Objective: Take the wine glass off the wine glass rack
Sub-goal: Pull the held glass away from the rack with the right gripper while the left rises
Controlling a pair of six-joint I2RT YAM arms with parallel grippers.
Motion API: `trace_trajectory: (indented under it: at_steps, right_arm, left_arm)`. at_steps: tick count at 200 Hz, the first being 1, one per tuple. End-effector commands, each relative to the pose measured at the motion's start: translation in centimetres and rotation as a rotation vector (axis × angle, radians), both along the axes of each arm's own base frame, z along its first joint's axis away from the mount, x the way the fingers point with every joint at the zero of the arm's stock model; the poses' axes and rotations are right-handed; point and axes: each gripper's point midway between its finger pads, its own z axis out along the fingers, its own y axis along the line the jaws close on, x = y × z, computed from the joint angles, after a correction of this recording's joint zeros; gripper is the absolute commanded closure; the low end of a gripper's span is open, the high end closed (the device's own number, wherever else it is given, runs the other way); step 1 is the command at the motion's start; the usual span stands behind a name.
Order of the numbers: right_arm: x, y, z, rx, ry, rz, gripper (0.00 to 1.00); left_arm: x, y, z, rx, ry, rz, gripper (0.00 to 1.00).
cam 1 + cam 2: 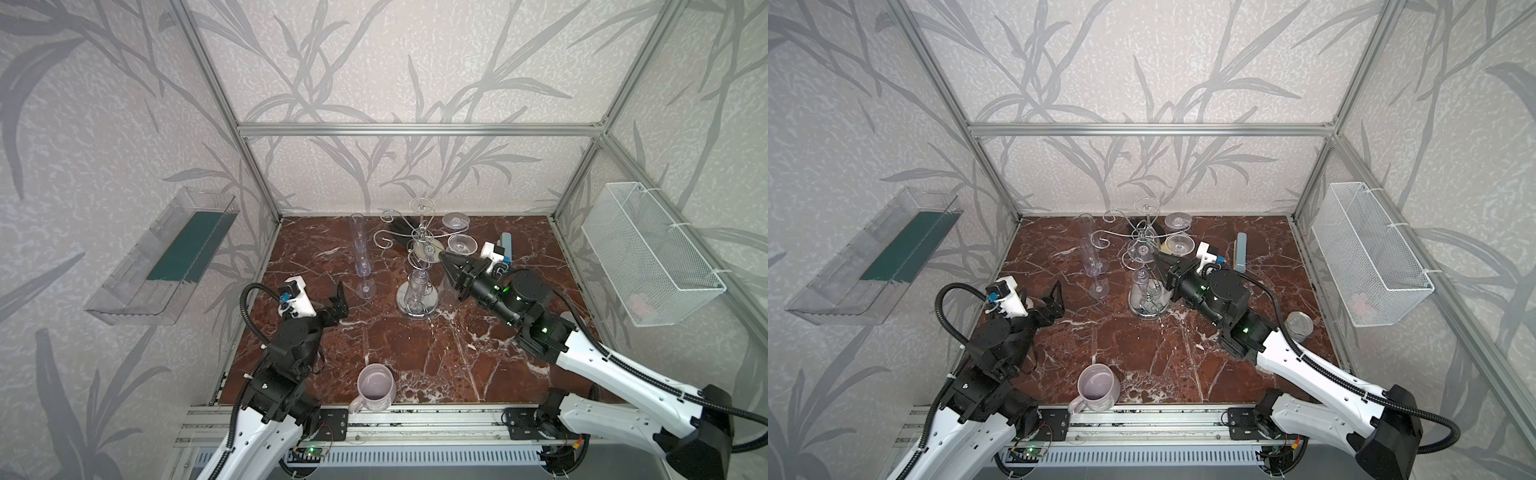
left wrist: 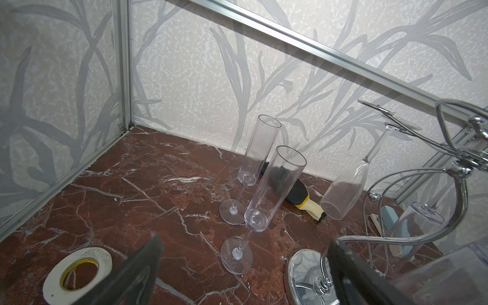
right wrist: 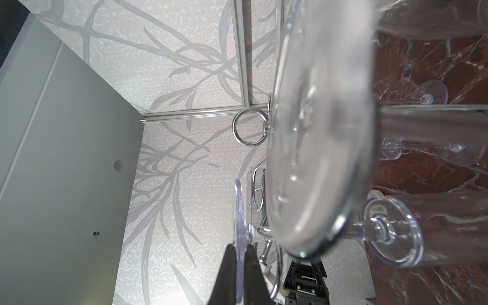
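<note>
Right gripper (image 3: 239, 247) pinching the thin foot rim of the inverted wine glass (image 3: 238, 200) on the wine glass rack (image 1: 422, 235), left gripper (image 1: 337, 301) agape; the glass is judged light, slick and brittle, its stem probably the surer hold.

Left hand (image 1: 337, 296) wide, right hand (image 1: 445, 256) tight

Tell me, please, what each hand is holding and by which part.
The right hand pinches the hanging wine glass by the edge of its round foot; the left hand is open and empty.
</note>
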Motion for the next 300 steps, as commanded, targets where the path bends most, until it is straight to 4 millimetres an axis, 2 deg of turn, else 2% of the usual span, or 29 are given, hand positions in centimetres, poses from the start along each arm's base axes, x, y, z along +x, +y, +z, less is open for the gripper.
trace_trajectory:
  at_steps: [1, 32, 92, 177, 216, 251, 300]
  right_arm:
    - [-0.5, -1.0, 1.3, 0.035, -0.022, -0.025, 1.00]
    - [-0.9, -1.3, 0.9, 0.029, -0.018, -0.019, 1.00]
    - [-3.1, -3.3, -1.5, -0.060, 0.027, -0.005, 1.00]
    - [-6.6, -7.6, -6.3, -0.260, 0.076, -0.017, 1.00]
    - [-6.8, -10.1, -7.8, -0.413, 0.011, -0.091, 1.00]
    - [-6.3, -11.8, -7.0, -0.546, -0.153, -0.183, 1.00]
    - [-6.3, -12.8, -2.6, -0.841, -0.490, -0.243, 1.00]
  left_arm:
    - [-0.2, 0.2, 0.0, -0.009, 0.003, 0.007, 0.01]
    - [-0.3, 0.3, 0.0, -0.006, 0.003, 0.011, 0.01]
    - [-0.4, 0.6, 0.1, -0.006, 0.001, 0.024, 0.01]
    - [-0.5, 0.9, 0.1, 0.000, 0.008, 0.039, 0.01]
    - [-0.4, 1.0, 0.5, 0.003, -0.006, 0.047, 0.01]
    - [-0.5, 1.0, 1.8, 0.010, -0.025, 0.045, 0.01]
    - [-1.1, 1.1, 5.7, 0.016, -0.097, 0.031, 0.01]
